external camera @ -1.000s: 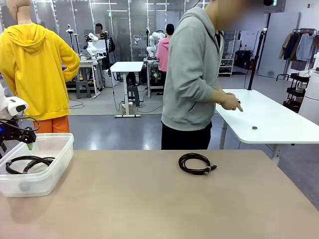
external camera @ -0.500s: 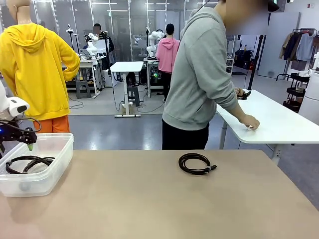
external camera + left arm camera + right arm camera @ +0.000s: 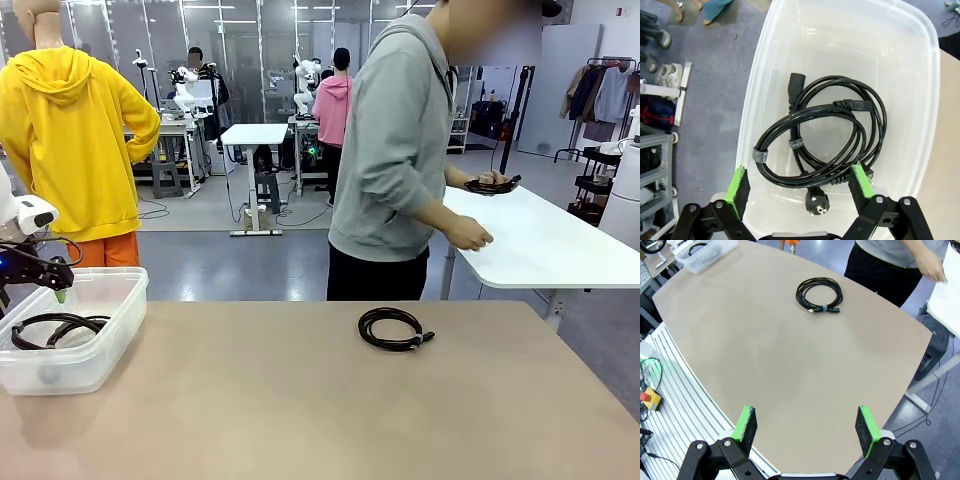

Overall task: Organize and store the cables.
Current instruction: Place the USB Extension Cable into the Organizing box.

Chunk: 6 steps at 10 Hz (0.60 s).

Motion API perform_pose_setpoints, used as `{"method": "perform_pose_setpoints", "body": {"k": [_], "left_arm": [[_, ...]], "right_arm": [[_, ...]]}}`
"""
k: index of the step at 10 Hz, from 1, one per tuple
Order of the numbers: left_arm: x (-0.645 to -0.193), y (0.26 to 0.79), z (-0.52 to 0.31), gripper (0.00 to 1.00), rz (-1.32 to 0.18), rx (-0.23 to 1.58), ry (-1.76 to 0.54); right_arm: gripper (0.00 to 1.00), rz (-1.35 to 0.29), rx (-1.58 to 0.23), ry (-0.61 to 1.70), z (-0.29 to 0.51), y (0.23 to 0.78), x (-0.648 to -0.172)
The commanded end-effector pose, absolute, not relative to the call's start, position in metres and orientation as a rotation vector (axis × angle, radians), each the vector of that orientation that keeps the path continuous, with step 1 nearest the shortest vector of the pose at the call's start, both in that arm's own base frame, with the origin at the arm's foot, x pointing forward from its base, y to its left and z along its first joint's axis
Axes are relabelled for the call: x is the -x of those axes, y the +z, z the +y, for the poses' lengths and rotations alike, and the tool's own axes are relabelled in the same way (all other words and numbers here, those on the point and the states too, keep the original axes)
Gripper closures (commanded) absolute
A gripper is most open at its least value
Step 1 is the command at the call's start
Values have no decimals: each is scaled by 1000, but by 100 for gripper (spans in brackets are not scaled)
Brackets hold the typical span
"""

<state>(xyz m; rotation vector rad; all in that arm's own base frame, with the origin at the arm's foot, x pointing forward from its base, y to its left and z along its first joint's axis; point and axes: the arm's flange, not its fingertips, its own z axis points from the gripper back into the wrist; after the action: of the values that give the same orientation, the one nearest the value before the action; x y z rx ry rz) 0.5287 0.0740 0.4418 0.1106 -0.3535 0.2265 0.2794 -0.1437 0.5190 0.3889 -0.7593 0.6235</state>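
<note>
While the left gripper (image 3: 52, 283) hangs wide open over the clear bin (image 3: 112, 300) holding coiled cables (image 3: 58, 322), another coil (image 3: 386, 345) lies mid-way on the tan table (image 3: 300, 420), a person's hand (image 3: 492, 181) beyond grips a third coil (image 3: 478, 187), and the right gripper (image 3: 807, 422) gapes empty.

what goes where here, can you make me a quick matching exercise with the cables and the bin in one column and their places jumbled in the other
Column A
1. power cord with the chunky plug
2. small coiled cable
3. clear bin
4. dark coil

Column B
a. on the robot's left end of the tan table
b. lying inside the bin
c. held in the person's hand above the white table
d. alone near the middle of the tan table

Pairs: 1-b, 2-d, 3-a, 4-c
</note>
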Motion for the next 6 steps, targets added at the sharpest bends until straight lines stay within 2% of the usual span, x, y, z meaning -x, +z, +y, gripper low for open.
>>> {"method": "perform_pose_setpoints", "body": {"k": [1,6], "left_arm": [[-532,443,78,0,-356,-102,220],[-532,443,78,0,-356,-102,220]], "right_arm": [[0,-767,-395,640,-144,519,-279],[0,-767,-395,640,-144,519,-279]]}}
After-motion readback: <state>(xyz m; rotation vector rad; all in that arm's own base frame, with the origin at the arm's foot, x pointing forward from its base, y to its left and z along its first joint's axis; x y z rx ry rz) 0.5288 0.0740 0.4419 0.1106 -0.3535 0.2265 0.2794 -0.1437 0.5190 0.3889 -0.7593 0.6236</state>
